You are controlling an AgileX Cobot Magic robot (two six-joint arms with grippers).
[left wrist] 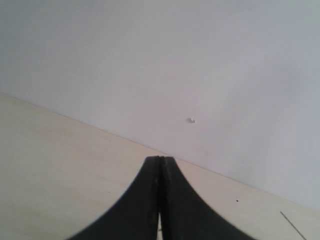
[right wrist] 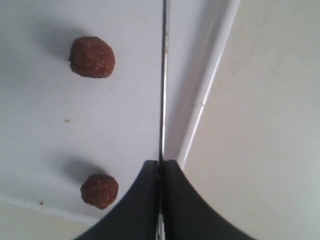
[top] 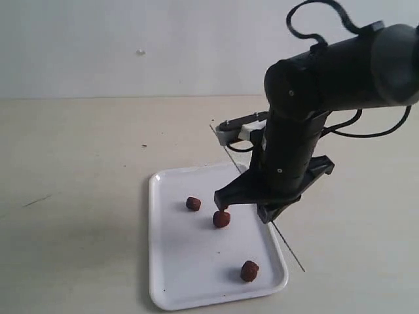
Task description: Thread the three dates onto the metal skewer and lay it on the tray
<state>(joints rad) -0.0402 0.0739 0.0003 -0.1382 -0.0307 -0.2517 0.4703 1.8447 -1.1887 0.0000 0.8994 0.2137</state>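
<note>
Three dates (top: 193,203) (top: 221,219) (top: 249,270) lie loose on the white tray (top: 190,261). My right gripper (top: 262,208) is low over the tray's right side, just right of the middle date. It is shut on the thin metal skewer (top: 291,252), which runs slantwise along the tray's right rim. In the right wrist view the skewer (right wrist: 163,75) sticks straight out of the shut right gripper (right wrist: 161,162), over the tray (right wrist: 205,100) and beside two dates (right wrist: 92,56) (right wrist: 99,190). My left gripper (left wrist: 160,158) is shut on nothing and is out of the exterior view.
The tray sits on a beige table (top: 78,163) with a pale wall behind. The right arm's black body (top: 308,98) and cables rise over the tray's far right corner. A thin line (left wrist: 292,226), perhaps the skewer, shows on the table in the left wrist view.
</note>
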